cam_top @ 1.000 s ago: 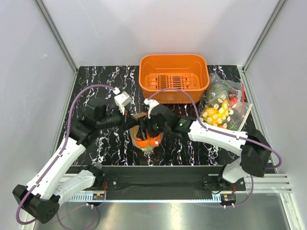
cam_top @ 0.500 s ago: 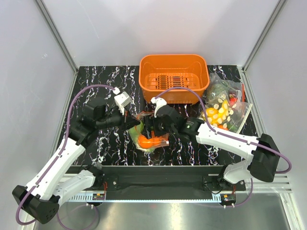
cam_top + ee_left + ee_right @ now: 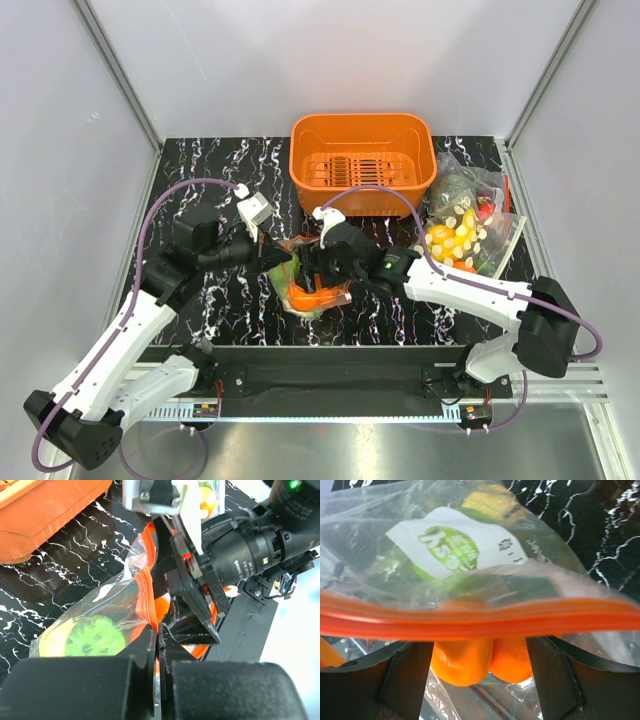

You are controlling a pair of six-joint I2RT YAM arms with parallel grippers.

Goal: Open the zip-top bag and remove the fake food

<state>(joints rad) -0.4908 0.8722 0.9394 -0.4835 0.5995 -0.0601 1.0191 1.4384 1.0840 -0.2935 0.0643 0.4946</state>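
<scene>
Left arm (image 3: 120,335): white shell links, black joints, black block at the base. Right arm (image 3: 470,288): same build, white forearm, black elbow and shoulder housings.

A purple cable (image 3: 165,205) arcs along each arm up to the wrist, and each wrist has a small white camera box (image 3: 255,210).

Left claw (image 3: 157,635): matt black, flat-faced fingers (image 3: 135,680).

Right claw (image 3: 480,655): black fingers (image 3: 402,677). Behind it is a round ribbed black housing (image 3: 250,555) with fine white print, and a green light (image 3: 291,484) is lit. Silver bracket (image 3: 150,495) with two screws. Thin red and white wires (image 3: 229,591) at the side.
</scene>
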